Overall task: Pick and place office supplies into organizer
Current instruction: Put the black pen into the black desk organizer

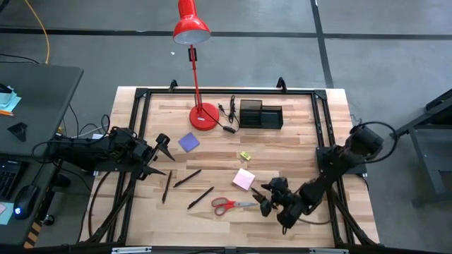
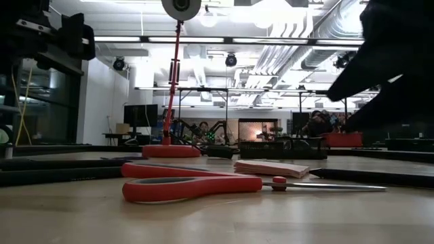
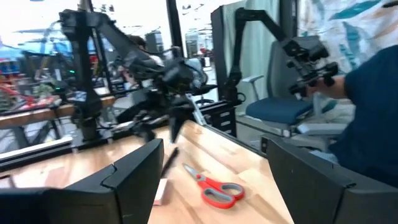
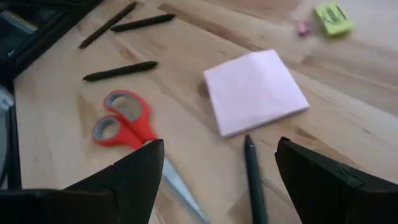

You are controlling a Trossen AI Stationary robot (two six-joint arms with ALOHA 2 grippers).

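Observation:
The pink note pad (image 4: 255, 90) lies flat on the wooden table, with the red-handled scissors (image 4: 121, 121) beside it and a dark pen (image 4: 252, 174) just ahead of my right gripper (image 4: 219, 149). That gripper (image 1: 264, 199) hovers open above the table near the scissors' blade tips (image 1: 253, 204), tilted down, touching nothing. Three more pens (image 1: 187, 178) lie left of centre. A purple-blue pad (image 1: 188, 142) and a tiny yellow piece (image 1: 245, 156) lie farther back. The black organizer (image 1: 260, 114) stands at the far edge. My left gripper (image 1: 161, 156) waits open at the table's left.
A red desk lamp stands on its round base (image 1: 203, 117) left of the organizer, its stem reaching over the far edge. A black frame (image 1: 141, 95) borders the table. A person in a dark sleeve (image 3: 373, 99) sits beyond the table's near edge.

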